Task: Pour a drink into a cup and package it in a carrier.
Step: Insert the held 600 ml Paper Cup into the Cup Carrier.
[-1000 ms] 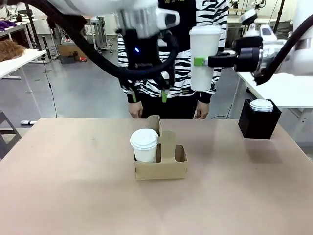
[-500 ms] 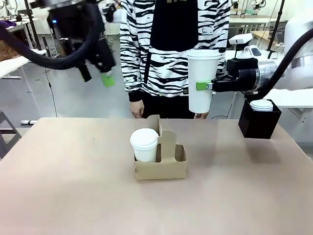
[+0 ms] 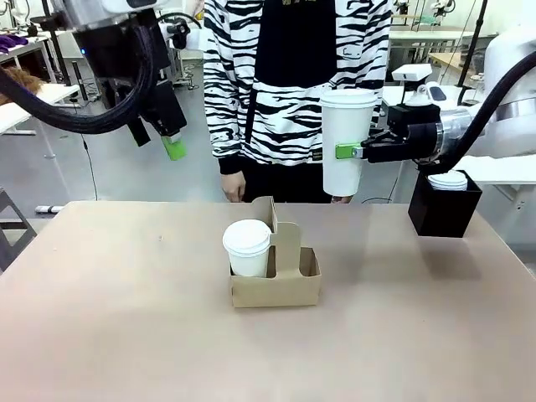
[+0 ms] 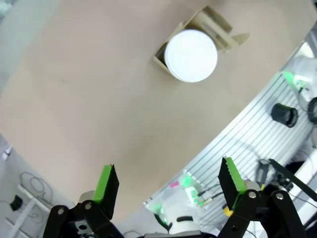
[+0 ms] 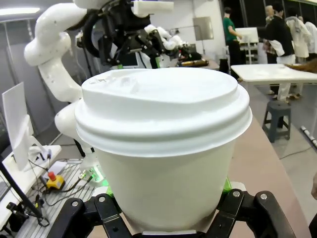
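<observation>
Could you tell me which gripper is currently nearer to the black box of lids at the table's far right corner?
The right gripper: it holds a tall lidded cup just up and left of the black box. The left gripper hangs open, high over the far-left side.

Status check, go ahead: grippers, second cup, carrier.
Left gripper open, raised left of the person. Right gripper shut on lidded cup, above table. Carrier holds one lidded cup; right pocket free, nothing blocking.

Matt brown cardboard carrier (image 3: 276, 280), smooth white plastic-lidded paper cup (image 3: 248, 248), matt tan table (image 3: 126, 318).
</observation>
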Controlling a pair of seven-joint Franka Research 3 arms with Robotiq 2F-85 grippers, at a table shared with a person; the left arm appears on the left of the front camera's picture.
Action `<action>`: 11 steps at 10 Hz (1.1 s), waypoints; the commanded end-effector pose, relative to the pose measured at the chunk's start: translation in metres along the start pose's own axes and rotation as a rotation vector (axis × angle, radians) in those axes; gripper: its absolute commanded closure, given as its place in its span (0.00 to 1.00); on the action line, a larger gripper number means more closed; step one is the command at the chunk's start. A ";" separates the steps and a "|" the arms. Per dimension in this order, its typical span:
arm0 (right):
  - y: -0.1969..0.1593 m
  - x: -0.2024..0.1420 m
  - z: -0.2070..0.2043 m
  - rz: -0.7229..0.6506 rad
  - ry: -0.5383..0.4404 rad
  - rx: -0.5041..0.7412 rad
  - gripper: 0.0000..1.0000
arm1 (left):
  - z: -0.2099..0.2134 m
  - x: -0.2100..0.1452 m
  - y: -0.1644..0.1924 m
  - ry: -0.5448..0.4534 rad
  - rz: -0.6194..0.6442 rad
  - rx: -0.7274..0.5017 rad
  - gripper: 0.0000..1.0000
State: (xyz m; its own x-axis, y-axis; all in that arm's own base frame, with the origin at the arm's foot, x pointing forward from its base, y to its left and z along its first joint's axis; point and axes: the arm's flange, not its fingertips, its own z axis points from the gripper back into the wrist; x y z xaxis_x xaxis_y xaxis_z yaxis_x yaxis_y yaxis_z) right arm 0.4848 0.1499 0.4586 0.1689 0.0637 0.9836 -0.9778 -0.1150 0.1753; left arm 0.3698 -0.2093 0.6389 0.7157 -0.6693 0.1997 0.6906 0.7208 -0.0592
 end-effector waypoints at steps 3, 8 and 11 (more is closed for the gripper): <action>-0.024 -0.035 -0.025 0.070 -0.054 0.089 0.19 | -0.038 -0.047 0.070 -0.182 -0.158 0.039 0.00; -0.042 -0.084 -0.057 0.106 -0.120 0.187 0.19 | -0.071 -0.113 0.136 -0.365 -0.415 -0.048 0.00; -0.050 -0.115 -0.068 0.088 -0.119 0.237 0.19 | -0.082 -0.126 0.156 -0.435 -0.419 -0.052 0.00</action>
State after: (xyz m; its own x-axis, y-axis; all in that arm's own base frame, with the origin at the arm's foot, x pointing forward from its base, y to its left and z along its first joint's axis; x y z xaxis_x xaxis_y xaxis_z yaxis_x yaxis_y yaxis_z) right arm 0.5014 0.2124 0.3363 0.1327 -0.0481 0.9900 -0.9423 -0.3159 0.1110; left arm 0.3941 -0.0287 0.5313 0.2928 -0.7694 0.5677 0.9164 0.3952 0.0629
